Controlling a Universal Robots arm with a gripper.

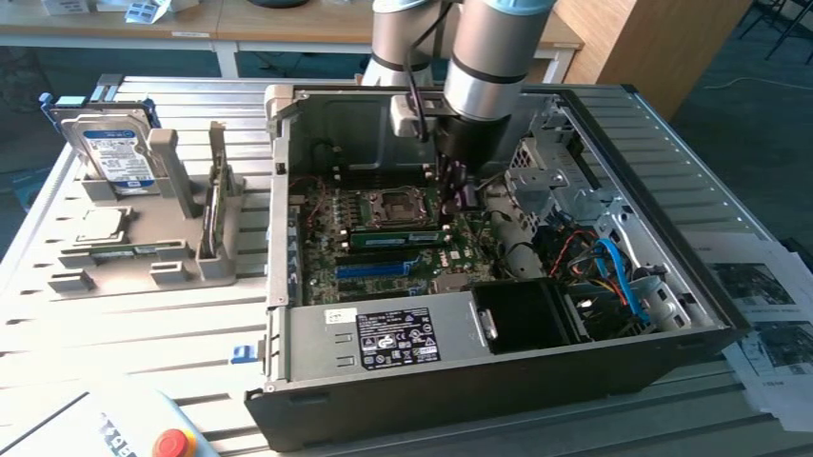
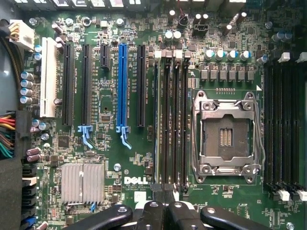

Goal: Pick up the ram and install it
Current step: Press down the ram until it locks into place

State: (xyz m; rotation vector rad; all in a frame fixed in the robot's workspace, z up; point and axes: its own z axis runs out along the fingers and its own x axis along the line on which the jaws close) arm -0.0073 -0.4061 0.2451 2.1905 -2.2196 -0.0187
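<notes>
In the exterior view, the silver-grey robot arm reaches down into an open black desktop computer case lying on its side on a slatted metal table. The end effector hangs just above the green motherboard, beside the square metal processor socket. A thin green ram stick lies seated along the board just below that socket. On the exterior view's left, a grey plastic holder carries a silver hard drive with a blue-white label, well apart from the case. In the wrist view, the black end effector has its 2 fingers pressed together, gripping nothing, directly over the near end of a row of dark memory slots. The silver processor socket sits beside those slots, and a long blue slot strip runs on their other side.
</notes>
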